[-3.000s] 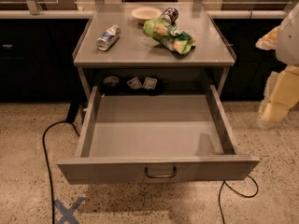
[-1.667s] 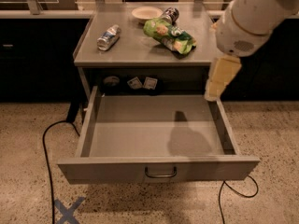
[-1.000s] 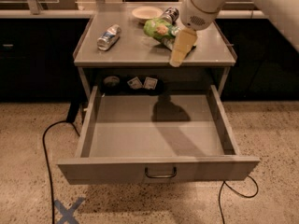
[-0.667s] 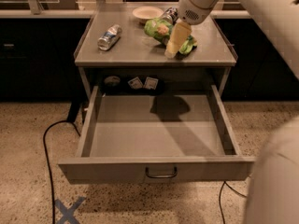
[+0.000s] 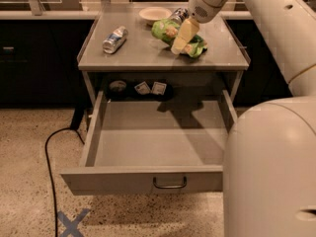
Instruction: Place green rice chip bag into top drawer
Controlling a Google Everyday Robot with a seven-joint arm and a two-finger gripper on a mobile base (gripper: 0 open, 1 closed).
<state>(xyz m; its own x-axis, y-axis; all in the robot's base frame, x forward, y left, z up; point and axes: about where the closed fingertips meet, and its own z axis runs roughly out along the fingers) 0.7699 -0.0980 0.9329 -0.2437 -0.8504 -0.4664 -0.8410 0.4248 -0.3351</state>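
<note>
The crinkly green rice chip bag [image 5: 196, 47] lies right of centre on the flat grey surface [image 5: 143, 58], not yet lifted. The pale gripper [image 5: 177, 47] hangs over it; whether it is open or closed cannot be told. The shallow metal top drawer [image 5: 143, 179] stands pulled out, ready. A silver can [image 5: 115, 38] lies near the left edge.

You have a silver can [image 5: 114, 38] lying on its side at the left of the grey metal table top [image 5: 143, 58]. A shallow pale round bowl [image 5: 154, 15] sits at the back, just behind-left of the cream gripper [image 5: 177, 46]. On the shelf below lie two small white-labelled packets [image 5: 150, 88]. A black cable [image 5: 49, 154] crosses the speckled floor [image 5: 24, 181] near a blue tape cross [image 5: 72, 222].
</note>
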